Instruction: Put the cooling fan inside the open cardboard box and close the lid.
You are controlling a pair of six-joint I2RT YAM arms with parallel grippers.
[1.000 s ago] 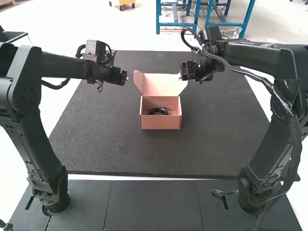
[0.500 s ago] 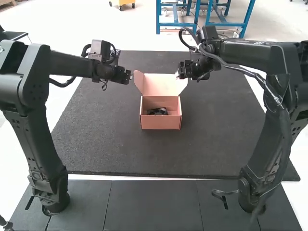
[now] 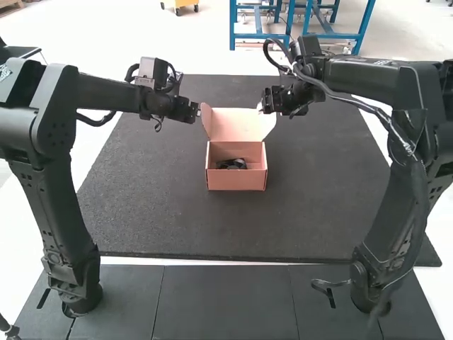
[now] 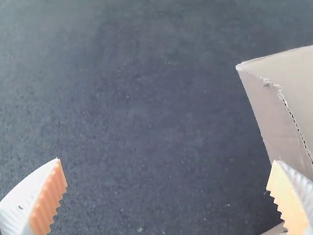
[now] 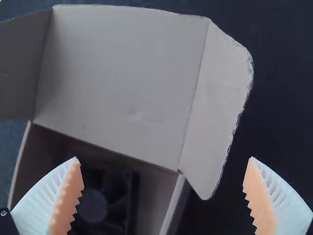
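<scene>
Closed in on upright lid (image 3: 237,126) over the last second, left gripper (image 3: 192,112) at one side flap, right gripper (image 3: 265,104) by the other, both with jaws spread wide. With fan (image 3: 231,164) already in box (image 3: 237,178), probably leaves only folding lid down

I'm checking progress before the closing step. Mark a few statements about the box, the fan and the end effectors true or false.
1. The cooling fan lies inside the cardboard box. True.
2. The lid is folded shut. False: it stands open behind the box.
3. The left end effector and right end effector are both open. True.
4. The right end effector holds the fan. False: it is empty, near the lid.
5. The box sits on a dark mat. True.
</scene>
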